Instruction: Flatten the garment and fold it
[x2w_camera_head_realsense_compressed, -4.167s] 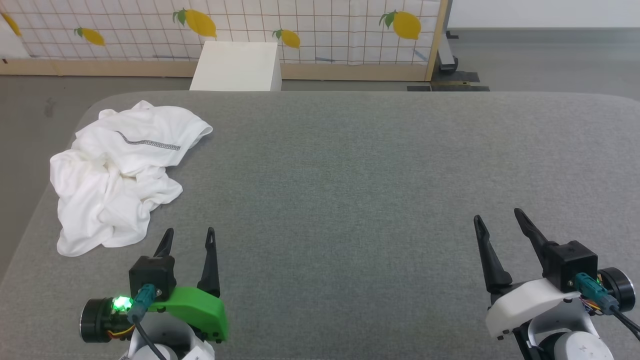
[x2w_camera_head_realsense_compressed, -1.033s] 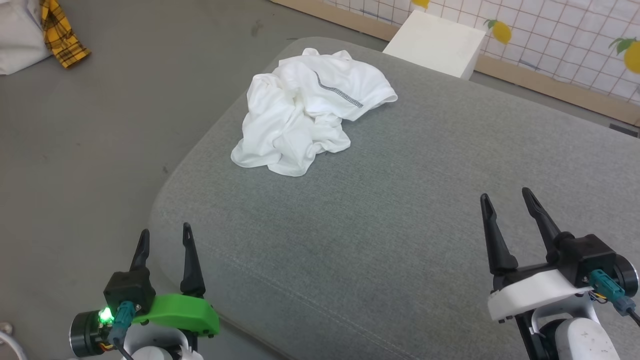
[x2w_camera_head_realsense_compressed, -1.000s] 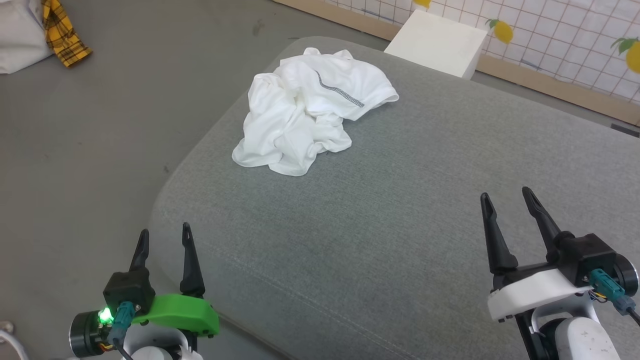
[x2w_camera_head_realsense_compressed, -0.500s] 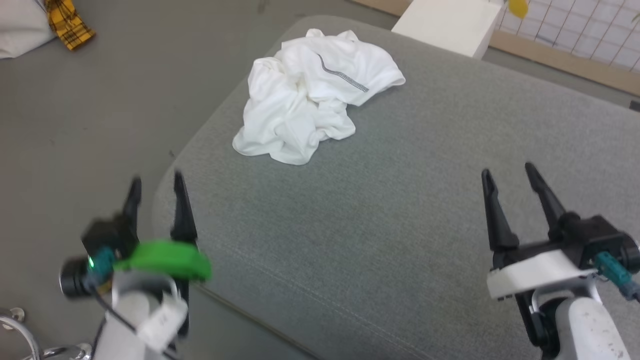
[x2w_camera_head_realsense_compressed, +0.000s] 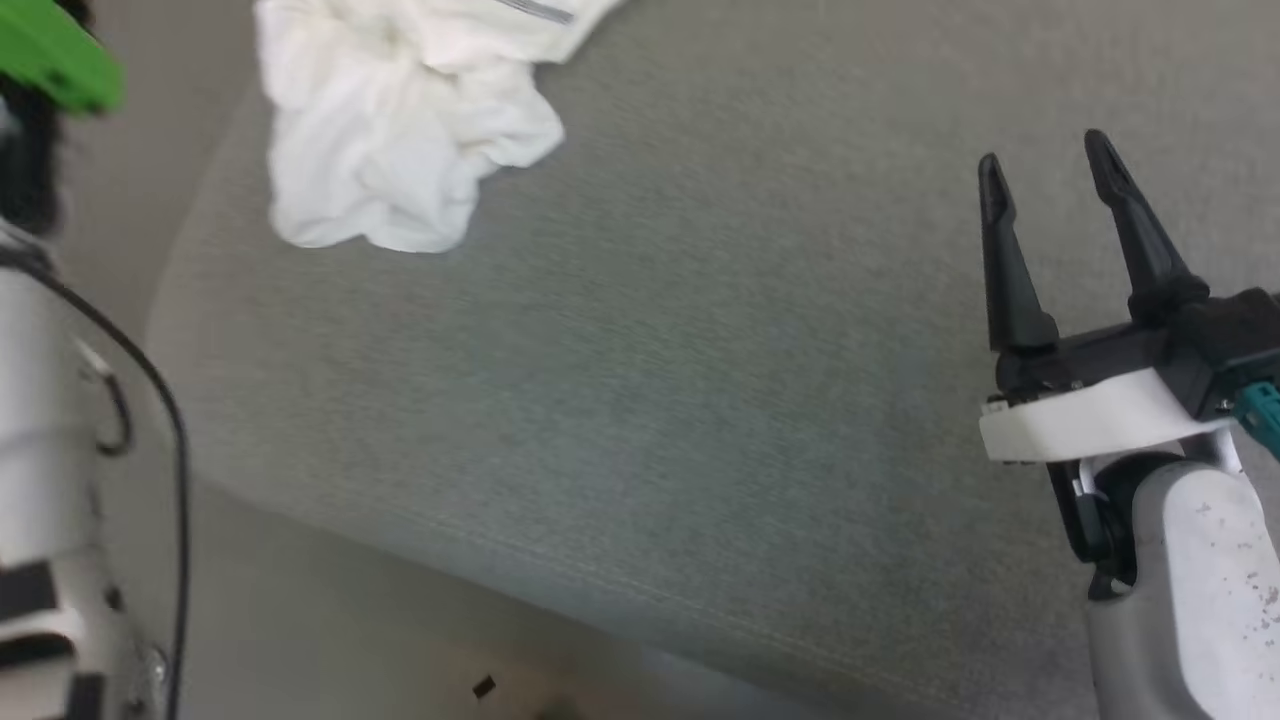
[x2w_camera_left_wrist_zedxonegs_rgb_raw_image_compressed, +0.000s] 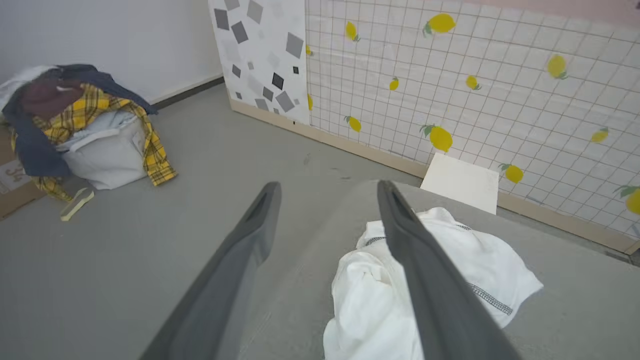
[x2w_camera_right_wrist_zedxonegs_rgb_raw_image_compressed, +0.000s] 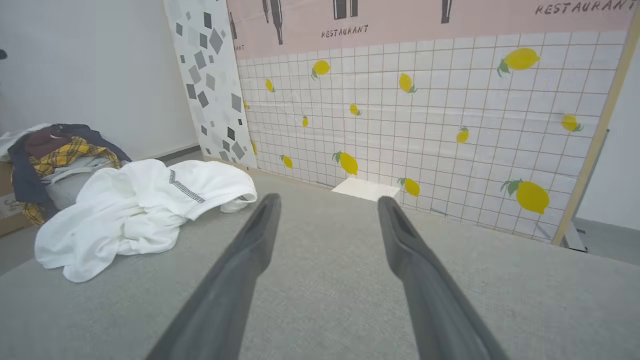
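**Left arm brought up toward the crumpled shirt**

Both tools are spread wide and empty. Within the last half second the left tool (x2w_camera_left_wrist_zedxonegs_rgb_raw_image_compressed: 328, 186) has been raised and carried forward, so the garment (x2w_camera_left_wrist_zedxonegs_rgb_raw_image_compressed: 470, 265) is now framed just beyond its fingertips. The head camera has also been tipped down. The right tool (x2w_camera_head_realsense_compressed: 1043, 152) is held over bare pad, well apart from the cloth. A first grasp is judged near, and no flattening has begun. The garment is heaped in thin, soft white folds near a rounded corner of the grey woven pad (x2w_camera_head_realsense_compressed: 700, 350), with one dark zigzag seam (x2w_camera_left_wrist_zedxonegs_rgb_raw_image_compressed: 492, 299) exposed.
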